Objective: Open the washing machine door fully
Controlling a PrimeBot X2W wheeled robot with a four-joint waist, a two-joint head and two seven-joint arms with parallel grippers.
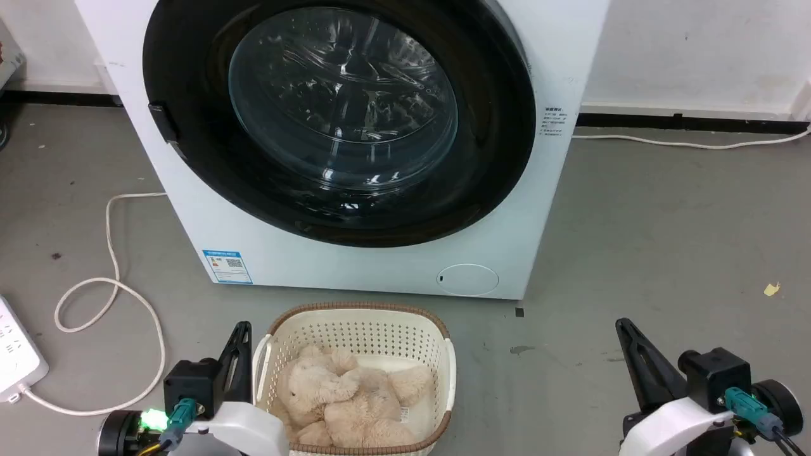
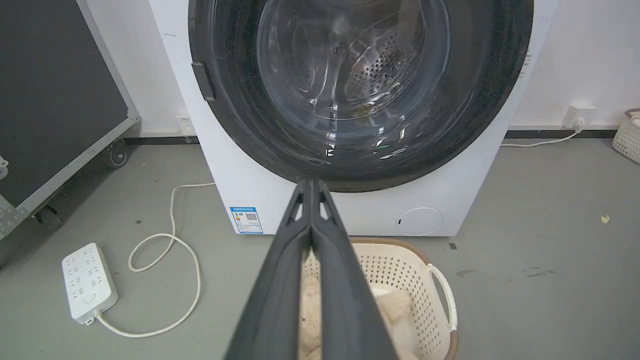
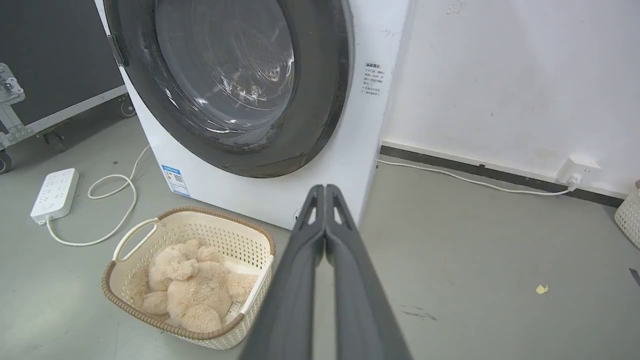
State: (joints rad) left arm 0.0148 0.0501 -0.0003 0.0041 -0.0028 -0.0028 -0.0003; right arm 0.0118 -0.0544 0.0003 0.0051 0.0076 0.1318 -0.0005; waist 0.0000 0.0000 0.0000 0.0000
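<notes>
Well left of washing machine (image 1: 380, 272): white power strip (image 1: 16, 361) flat on floor, cable (image 1: 114, 285) looped across floor toward machine's left side. Further left per L wrist view: dark wheeled case (image 2: 50, 100) by wall.

L gripper (image 1: 242, 327): low, in front of machine's lower-left corner, well apart from it. Fingers pressed together along full length, no gap. Nothing gripped, nothing touched.

Washing machine door (image 1: 342, 114): seated flush on machine front, not swung out, covering most of front. Above and beyond both sets of jaws, no contact w/ either. Handle tab (image 1: 163, 121) on door's left rim, up and fwd of L gripper. Blue sticker (image 1: 227, 266) at machine's lower left, round flap (image 1: 467, 279) at lower right, both below door.

Basket (image 1: 358, 307): on floor just in front of machine, approx. centre, between the two grippers. Beige plush toy (image 1: 342, 399) inside.

R gripper (image 1: 624, 324): low, in front of and right of machine's lower-right corner, well apart from it. Fingers closed flat against each other, same as L. Nothing held, no contact w/ door or machine.

Right of machine: white cord (image 1: 684, 143) along wall base to wall socket (image 3: 575, 172); small yellow scrap (image 1: 771, 289) on floor.
</notes>
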